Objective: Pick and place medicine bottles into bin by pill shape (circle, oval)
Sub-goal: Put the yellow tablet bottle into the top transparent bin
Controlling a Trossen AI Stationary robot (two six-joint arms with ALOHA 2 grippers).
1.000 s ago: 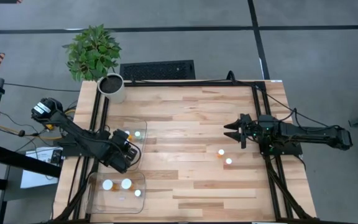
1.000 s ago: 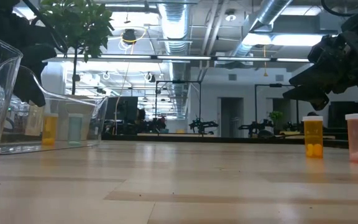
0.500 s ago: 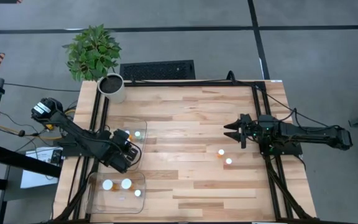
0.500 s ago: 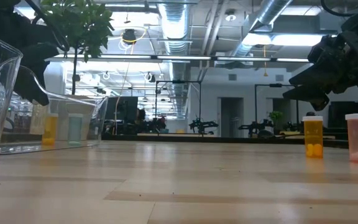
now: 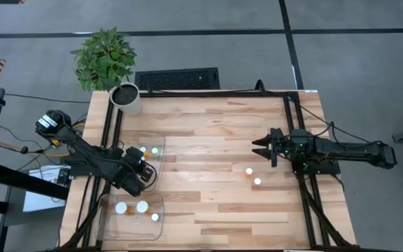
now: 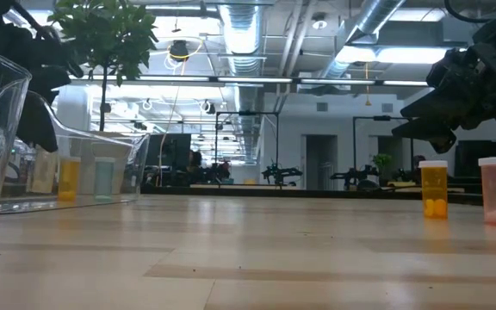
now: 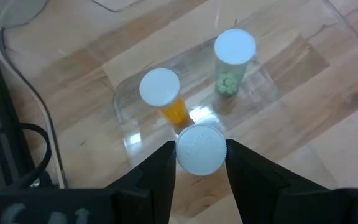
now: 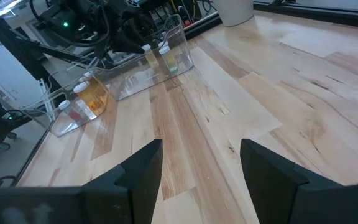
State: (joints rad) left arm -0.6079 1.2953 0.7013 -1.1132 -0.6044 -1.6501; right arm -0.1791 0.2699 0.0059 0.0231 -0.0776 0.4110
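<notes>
Now the left end effector [image 7: 201, 163], closed on a white-capped medicine bottle [image 7: 200, 149], has shifted slightly over the upper clear bin [image 5: 158, 159] (two bottles inside), so release seems near.

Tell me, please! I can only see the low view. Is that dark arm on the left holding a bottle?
Observer: Yes. The left gripper has its jaws shut on a white-capped pill bottle, right above the clear bin.
Operator: What's inside the pale bottle in that bin?
Observer: The pale bottle holds small green pills. You can see them through its side.
Operator: Is the other arm grabbing anything?
Observer: No. The right gripper has its jaws open with nothing between them, only bare wooden table.
</notes>
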